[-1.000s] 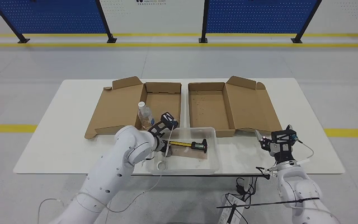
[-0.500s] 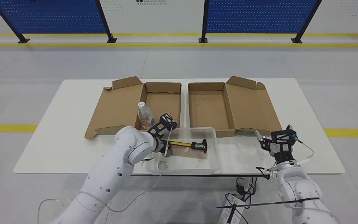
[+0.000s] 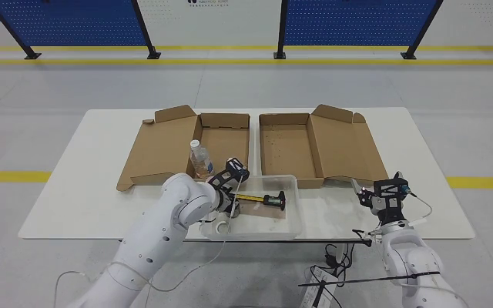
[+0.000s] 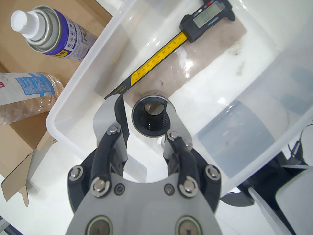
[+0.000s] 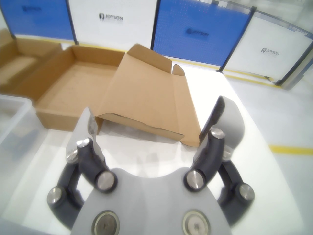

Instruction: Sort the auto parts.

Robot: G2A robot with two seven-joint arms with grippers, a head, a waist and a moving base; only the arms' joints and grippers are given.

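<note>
White desk [image 3: 92, 177] on grey floor, blue/white fence panels [image 3: 77, 19] behind. L to R:

- L box [image 3: 166, 146]: open cardboard, beyond the L gripper [image 4: 144, 102] and off to its L side. Spray can [image 4: 49, 37] and water bottle [image 3: 200, 158] are in it, near the gripper but apart.
- L gripper is down inside the clear bin [image 3: 291, 185] at the desk's front edge. Fingers are spread w/ a short metal sleeve [image 4: 149, 121] between them. One pad touches the sleeve's side and the other shows a thin gap, so it is not pinched.
- Sleeve is inside the bin, bore toward the wrist cam.
- Digital caliper [image 4: 205, 18] lies in the bin just past the fingertips. Its yellow rule end is just beside one finger, display head at the far end.
- R box [image 3: 289, 150]: open, flap out, beyond the bin. It is well apart from the L gripper and ahead of the R gripper [image 5: 152, 106].
- R gripper hangs over the desk's front R corner, fingers wide apart.
</note>
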